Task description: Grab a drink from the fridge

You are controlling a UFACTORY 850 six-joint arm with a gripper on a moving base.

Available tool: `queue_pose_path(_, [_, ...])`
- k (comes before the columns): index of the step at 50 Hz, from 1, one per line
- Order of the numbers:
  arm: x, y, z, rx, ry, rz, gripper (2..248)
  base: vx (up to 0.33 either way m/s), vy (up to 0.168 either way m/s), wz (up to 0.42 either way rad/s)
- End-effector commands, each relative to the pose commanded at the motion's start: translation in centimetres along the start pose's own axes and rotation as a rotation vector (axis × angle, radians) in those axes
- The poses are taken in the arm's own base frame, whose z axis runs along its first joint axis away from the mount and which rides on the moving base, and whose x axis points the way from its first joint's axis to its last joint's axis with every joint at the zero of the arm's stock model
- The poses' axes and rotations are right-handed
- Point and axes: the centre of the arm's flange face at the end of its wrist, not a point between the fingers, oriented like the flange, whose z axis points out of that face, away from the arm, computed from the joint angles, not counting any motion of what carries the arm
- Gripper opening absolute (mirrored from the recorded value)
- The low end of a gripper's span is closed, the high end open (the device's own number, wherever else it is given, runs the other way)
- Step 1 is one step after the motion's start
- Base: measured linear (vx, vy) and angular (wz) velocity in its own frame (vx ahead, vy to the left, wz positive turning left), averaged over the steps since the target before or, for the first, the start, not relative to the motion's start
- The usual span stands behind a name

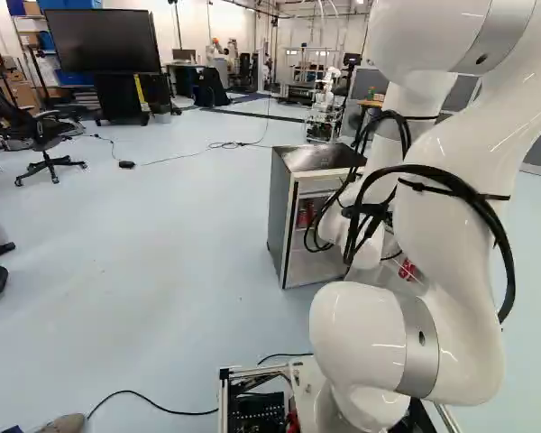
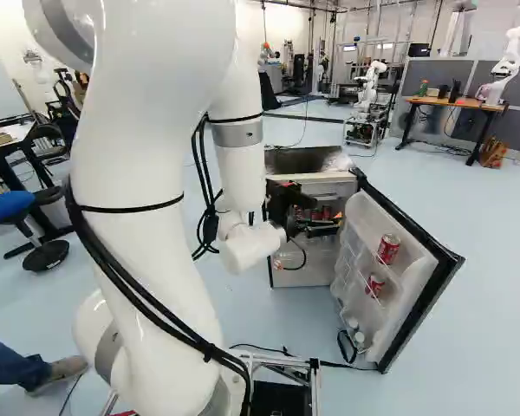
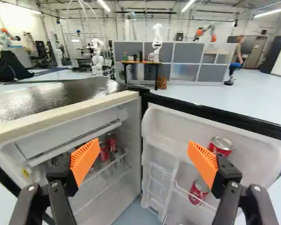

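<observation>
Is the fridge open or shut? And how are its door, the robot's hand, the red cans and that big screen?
Fridge: open
Fridge door: swung wide
Hand: open, holding nothing
Upper door can: upright
Lower door can: upright
Inside cans: standing on a shelf
Big screen: dark

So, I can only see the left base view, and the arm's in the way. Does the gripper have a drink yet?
Observer: No, the wrist view shows the gripper open, with nothing in its grip.
Operator: Okay! How many red cans are in the door?
Observer: Two in the right base view, one above the other.
Operator: And where are the fingers?
Observer: In the wrist view, one shows in front of the inside of the fridge, the other in front of the door.
</observation>
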Motion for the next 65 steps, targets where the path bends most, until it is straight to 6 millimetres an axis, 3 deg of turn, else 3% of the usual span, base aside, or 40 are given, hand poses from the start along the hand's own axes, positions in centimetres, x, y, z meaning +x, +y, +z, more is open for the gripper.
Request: queue_pose_path(65, [-6.6,-5.2,3.8,0.584,-0.122,-0.06,247,0.0,0.0,0.0])
